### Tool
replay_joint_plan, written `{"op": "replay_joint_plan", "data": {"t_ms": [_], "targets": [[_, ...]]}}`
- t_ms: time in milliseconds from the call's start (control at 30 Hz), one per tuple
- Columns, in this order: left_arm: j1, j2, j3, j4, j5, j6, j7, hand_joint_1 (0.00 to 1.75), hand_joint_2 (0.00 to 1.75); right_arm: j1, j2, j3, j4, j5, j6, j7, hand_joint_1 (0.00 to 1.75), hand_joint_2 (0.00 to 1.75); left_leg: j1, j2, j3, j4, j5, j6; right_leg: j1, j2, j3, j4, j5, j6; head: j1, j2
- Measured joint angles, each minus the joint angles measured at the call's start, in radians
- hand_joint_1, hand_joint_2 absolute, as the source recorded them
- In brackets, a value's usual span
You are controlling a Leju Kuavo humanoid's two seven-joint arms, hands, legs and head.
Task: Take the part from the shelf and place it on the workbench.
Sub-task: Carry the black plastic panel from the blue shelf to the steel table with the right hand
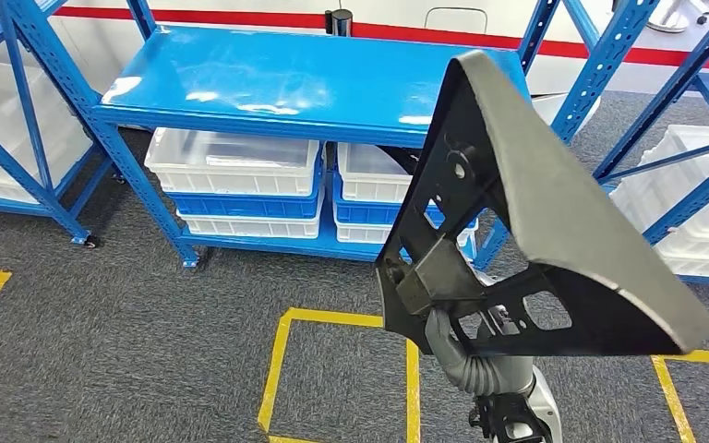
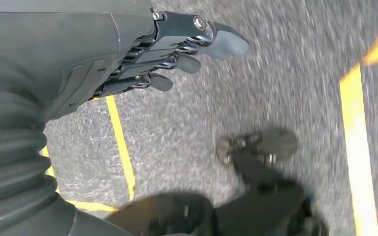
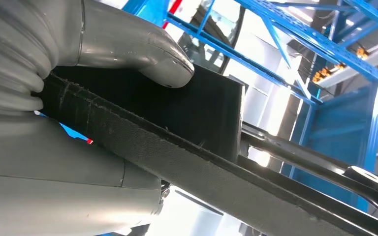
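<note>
Already clear of the blue steel shelf [image 1: 305, 83], the large dark triangular bracket part [image 1: 535, 231] rides upright, gripped by the right hand [image 1: 443, 309]. Left hand [image 2: 177, 54] hangs empty, fingers loosely spread. Carry it level, grip firm.

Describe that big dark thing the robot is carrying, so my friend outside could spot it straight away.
Start at the blue shelf with white bins under it. In front of it, raised in the robot's right hand, is the part: a large, dark, roughly triangular panel, grey-skinned on one side and black and ribbed with cut-outs behind. Nothing else nearby is dark or wedge-shaped.
</note>
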Motion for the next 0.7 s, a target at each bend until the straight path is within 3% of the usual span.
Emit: {"op": "replay_joint_plan", "data": {"t_ms": [67, 100, 133, 200, 233, 300, 367, 433, 533, 567, 600, 633, 700], "targets": [[0.001, 0.002, 0.001, 0.000, -0.002, 0.002, -0.004, 0.00, 1.75, 0.006, -0.002, -0.002, 0.001, 0.005, -0.004, 0.000, 1.66, 1.75, 0.000, -0.002, -0.013, 0.000, 0.008, 0.002, -0.004, 0.000, -0.048, 0.111, -0.042, 0.004, 0.001, 0.000], [0.002, 0.003, 0.002, 0.000, -0.002, 0.002, -0.005, 0.00, 1.75, 0.008, -0.004, -0.003, 0.002, 0.006, -0.005, 0.000, 1.66, 1.75, 0.000, -0.004, -0.018, 0.000, 0.011, 0.001, -0.007, 0.000, -0.048, 0.122, -0.043, 0.011, 0.001, 0.000], [0.003, 0.003, 0.002, 0.000, -0.002, 0.002, -0.006, 0.00, 1.75, 0.010, -0.005, -0.003, 0.002, 0.006, -0.006, 0.001, 1.66, 1.75, 0.001, -0.006, -0.021, 0.001, 0.014, -0.001, -0.010, 0.000, -0.027, 0.090, -0.028, 0.021, 0.001, 0.000], [0.004, 0.003, 0.003, 0.000, -0.002, 0.003, -0.007, 0.00, 1.75, 0.011, -0.006, -0.004, 0.002, 0.008, -0.006, 0.001, 1.66, 1.75, 0.001, -0.011, -0.023, 0.002, 0.019, -0.009, -0.016, 0.004, 0.055, -0.053, 0.018, 0.039, 0.002, 0.000], [0.004, 0.003, 0.004, 0.000, -0.003, 0.003, -0.008, 0.00, 1.75, 0.011, -0.006, -0.004, 0.002, 0.008, -0.007, 0.001, 1.66, 1.75, -0.001, -0.013, -0.025, 0.003, 0.020, -0.013, -0.018, 0.007, 0.091, -0.117, 0.037, 0.041, 0.001, 0.000], [0.003, 0.003, 0.006, 0.000, -0.004, 0.007, -0.010, 0.00, 1.75, 0.012, -0.007, -0.004, 0.002, 0.010, -0.008, 0.001, 1.66, 1.75, -0.005, -0.017, -0.030, 0.004, 0.026, -0.025, -0.015, 0.013, 0.119, -0.170, 0.052, 0.033, 0.000, 0.000], [0.004, 0.003, 0.008, 0.000, -0.007, 0.013, -0.011, 0.00, 1.75, 0.013, -0.008, -0.004, 0.002, 0.012, -0.011, 0.002, 1.66, 1.75, -0.002, -0.019, -0.033, 0.004, 0.029, -0.036, -0.013, 0.010, 0.116, -0.169, 0.059, 0.019, -0.001, 0.000], [0.006, 0.004, 0.009, 0.000, -0.013, 0.018, -0.013, 0.00, 1.75, 0.012, -0.009, -0.004, 0.002, 0.014, -0.012, 0.003, 1.66, 1.75, 0.002, -0.014, -0.046, 0.036, 0.006, -0.044, -0.016, 0.005, 0.116, -0.171, 0.064, 0.007, -0.003, 0.000], [0.006, 0.002, 0.009, 0.000, -0.016, 0.021, -0.014, 0.00, 1.75, 0.012, -0.009, -0.004, 0.003, 0.017, -0.013, 0.006, 1.66, 1.75, 0.003, -0.006, -0.122, 0.213, -0.089, -0.051, -0.015, -0.006, 0.115, -0.173, 0.067, -0.007, -0.008, 0.000], [0.006, 0.002, 0.009, 0.000, -0.016, 0.021, -0.015, 0.00, 1.75, 0.012, -0.009, -0.004, 0.003, 0.017, -0.013, 0.007, 1.66, 1.75, 0.003, -0.006, -0.145, 0.266, -0.107, -0.052, -0.013, -0.009, 0.115, -0.172, 0.066, -0.008, -0.008, 0.000], [0.007, 0.002, 0.009, 0.000, -0.017, 0.021, -0.015, 0.00, 1.75, 0.012, -0.009, -0.004, 0.004, 0.018, -0.013, 0.007, 1.66, 1.75, 0.003, -0.006, -0.153, 0.288, -0.107, -0.053, -0.011, -0.012, 0.116, -0.172, 0.066, -0.008, -0.008, 0.000], [0.007, 0.002, 0.009, 0.000, -0.017, 0.021, -0.016, 0.00, 1.75, 0.012, -0.009, -0.004, 0.005, 0.018, -0.013, 0.009, 1.66, 1.75, 0.004, -0.004, -0.142, 0.272, -0.089, -0.053, -0.010, -0.015, 0.117, -0.172, 0.066, -0.008, -0.008, 0.000], [0.006, 0.002, 0.010, 0.000, -0.020, 0.022, -0.019, 0.00, 1.75, 0.011, -0.009, -0.004, 0.005, 0.020, -0.015, 0.012, 1.66, 1.75, 0.006, 0.006, -0.081, 0.155, -0.028, -0.051, -0.010, -0.020, 0.120, -0.171, 0.065, -0.006, -0.008, 0.000]]}}
